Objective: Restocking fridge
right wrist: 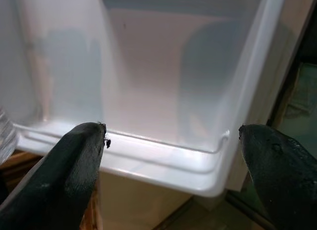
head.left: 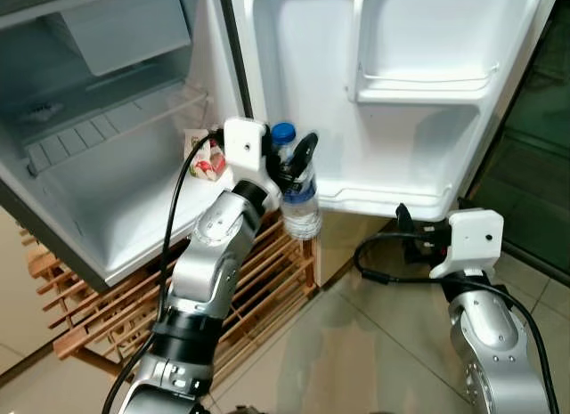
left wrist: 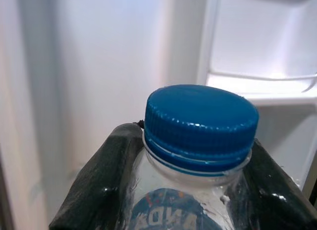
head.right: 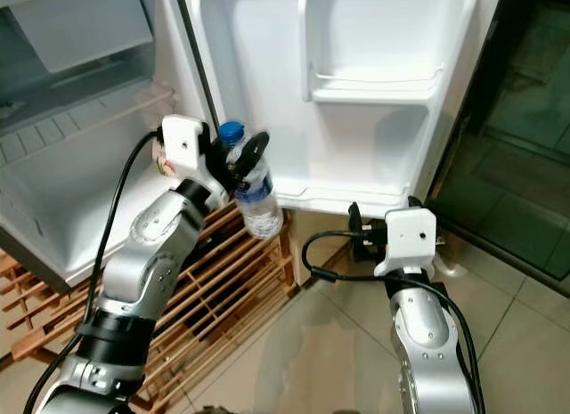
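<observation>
The right gripper hangs low above the tiled floor, its jaws spread wide and holding nothing, aimed at the bottom shelf of the open fridge door. The left gripper is raised, jaws clamped on the neck of a clear water bottle with a blue cap. The bottle stands upright, just in front of the door's lower shelf, above a wooden rack. Farther back, a small red-and-white carton sits inside the fridge.
</observation>
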Robot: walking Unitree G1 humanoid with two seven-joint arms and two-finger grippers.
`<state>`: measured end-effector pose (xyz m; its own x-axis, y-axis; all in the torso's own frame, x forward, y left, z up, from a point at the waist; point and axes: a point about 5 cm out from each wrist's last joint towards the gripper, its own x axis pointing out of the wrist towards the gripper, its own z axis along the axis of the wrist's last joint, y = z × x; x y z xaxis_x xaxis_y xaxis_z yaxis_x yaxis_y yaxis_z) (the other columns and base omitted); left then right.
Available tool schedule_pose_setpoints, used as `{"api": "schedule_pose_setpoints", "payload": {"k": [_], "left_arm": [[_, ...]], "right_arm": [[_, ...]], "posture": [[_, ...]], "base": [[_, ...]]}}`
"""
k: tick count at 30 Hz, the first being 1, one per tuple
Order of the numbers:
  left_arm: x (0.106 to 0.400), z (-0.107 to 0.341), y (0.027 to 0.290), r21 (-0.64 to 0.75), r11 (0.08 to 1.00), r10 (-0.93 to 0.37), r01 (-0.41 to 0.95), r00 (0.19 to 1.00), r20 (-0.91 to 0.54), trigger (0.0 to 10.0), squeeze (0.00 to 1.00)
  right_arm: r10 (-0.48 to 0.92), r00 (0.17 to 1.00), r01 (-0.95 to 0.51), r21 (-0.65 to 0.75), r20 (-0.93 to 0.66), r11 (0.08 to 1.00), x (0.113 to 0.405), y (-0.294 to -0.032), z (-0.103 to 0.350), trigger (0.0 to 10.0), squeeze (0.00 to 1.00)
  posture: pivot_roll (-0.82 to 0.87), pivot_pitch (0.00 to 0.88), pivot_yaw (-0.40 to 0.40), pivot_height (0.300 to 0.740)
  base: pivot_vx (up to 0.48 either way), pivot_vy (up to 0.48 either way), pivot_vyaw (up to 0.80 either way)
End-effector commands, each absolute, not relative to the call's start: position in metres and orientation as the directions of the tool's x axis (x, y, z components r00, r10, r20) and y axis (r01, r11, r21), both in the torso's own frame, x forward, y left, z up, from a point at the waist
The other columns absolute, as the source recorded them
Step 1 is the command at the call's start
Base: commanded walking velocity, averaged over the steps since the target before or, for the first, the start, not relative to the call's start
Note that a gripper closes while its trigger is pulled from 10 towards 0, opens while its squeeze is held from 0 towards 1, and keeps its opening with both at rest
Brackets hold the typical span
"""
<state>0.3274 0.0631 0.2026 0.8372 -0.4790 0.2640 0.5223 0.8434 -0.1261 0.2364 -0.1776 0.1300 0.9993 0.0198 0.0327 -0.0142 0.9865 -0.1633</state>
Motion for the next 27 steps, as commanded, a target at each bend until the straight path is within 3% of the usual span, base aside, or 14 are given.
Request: {"api": "schedule_pose_setpoints", "payload": {"k": [1, 3, 7, 10, 18, 27], "left_arm": [[0.333, 0.214, 0.067, -0.098, 0.862, -0.449, 0.497, 0.84, 0.304, 10.0, 0.0], [0.336, 0.23, 0.058, 0.025, 0.85, -0.498, 0.527, 0.786, 0.368, 10.0, 0.0], [0.344, 0.248, 0.05, 0.062, 0.863, -0.472, 0.501, 0.758, 0.45, 10.0, 0.0], [0.344, 0.25, 0.042, 0.163, 0.869, -0.485, 0.467, 0.737, 0.471, 10.0, 0.0], [0.349, 0.234, 0.037, 0.118, 0.857, -0.49, 0.501, 0.724, 0.485, 10.0, 0.0], [0.344, 0.225, 0.032, 0.159, 0.862, -0.484, 0.482, 0.687, 0.543, 10.0, 0.0]], "right_arm": [[0.031, 0.999, -0.025, -0.162, 0.033, 0.987, 0.234, -0.176, 0.131, 10.0, 0.36], [0.033, 0.999, -0.029, -0.169, 0.02, 0.985, 0.23, -0.177, 0.13, 10.0, 0.37], [0.041, 0.999, -0.04, -0.178, 0.002, 0.983, 0.223, -0.179, 0.13, 10.0, 0.37], [0.044, 0.999, -0.045, -0.189, -0.012, 0.981, 0.214, -0.181, 0.13, 10.0, 0.37], [0.035, 0.997, -0.049, -0.209, -0.071, 0.977, 0.192, -0.186, 0.13, 10.0, 0.36], [0.044, 0.99, -0.075, -0.236, -0.135, 0.969, 0.164, -0.191, 0.136, 10.0, 0.36]], "posture": [[-0.21, 0.0, 0.104, 0.74], [-0.22, 0.0, 0.096, 0.74], [-0.23, 0.0, 0.086, 0.74], [-0.25, 0.006, 0.082, 0.74], [-0.32, 0.098, 0.055, 0.74], [-0.38, 0.162, 0.02, 0.74]], "base": [[0.0, 0.0, 0.0], [0.0, 0.0, 0.0], [0.0, 0.0, 0.0], [0.0, 0.0, 0.0], [0.0, 0.0, 0.0], [0.0, 0.0, 0.0]]}}
